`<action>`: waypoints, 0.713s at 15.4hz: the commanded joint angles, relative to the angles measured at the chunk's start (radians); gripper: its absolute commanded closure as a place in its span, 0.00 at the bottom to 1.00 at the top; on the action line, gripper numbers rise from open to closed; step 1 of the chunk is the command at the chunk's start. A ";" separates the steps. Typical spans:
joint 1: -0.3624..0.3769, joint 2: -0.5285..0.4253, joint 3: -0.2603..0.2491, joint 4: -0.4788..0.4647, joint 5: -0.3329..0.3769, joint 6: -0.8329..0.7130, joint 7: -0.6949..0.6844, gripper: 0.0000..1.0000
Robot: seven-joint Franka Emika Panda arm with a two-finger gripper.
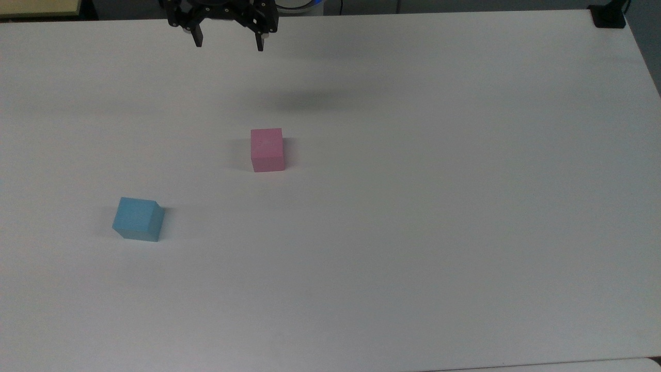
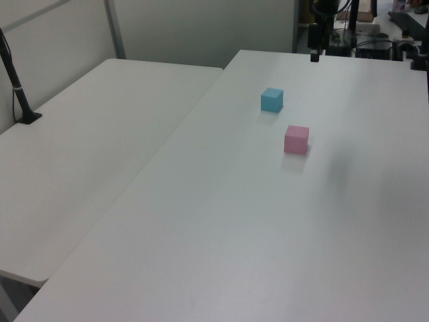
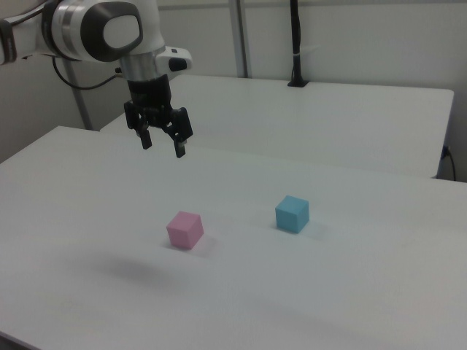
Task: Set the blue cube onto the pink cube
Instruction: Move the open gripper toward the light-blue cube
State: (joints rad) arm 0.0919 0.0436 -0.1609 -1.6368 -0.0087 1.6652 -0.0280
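In the top view, the blue cube [image 1: 137, 219] is the closest thing. It sits flat on the white table [image 1: 413, 232], low down on the top view's left. A bit farther back and to the top view's right sits the pink cube [image 1: 267, 150]. The two cubes are well apart and do not touch. Nothing sits on top of either one.

Farthest back, at the top edge of the top view, hangs the gripper [image 1: 228, 41]. It is up in the air above the table, with its two black fingers spread wide. It holds nothing. Its soft shadow falls on the table behind the pink cube.

In the right view, the gripper [image 3: 163, 144] hangs from the white arm [image 3: 102, 29], high above and in front of the pink cube [image 3: 184, 230]. The blue cube [image 3: 292, 214] sits on the right view's right.
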 commanded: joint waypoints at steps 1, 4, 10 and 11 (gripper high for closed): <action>-0.007 0.031 -0.009 0.035 -0.002 0.005 0.037 0.00; 0.000 0.033 -0.002 0.031 -0.002 -0.005 0.030 0.00; -0.003 0.036 -0.002 0.035 -0.004 0.005 0.026 0.00; 0.000 0.036 -0.002 0.035 -0.005 0.004 0.026 0.00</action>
State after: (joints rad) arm 0.0861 0.0710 -0.1621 -1.6174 -0.0086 1.6667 -0.0141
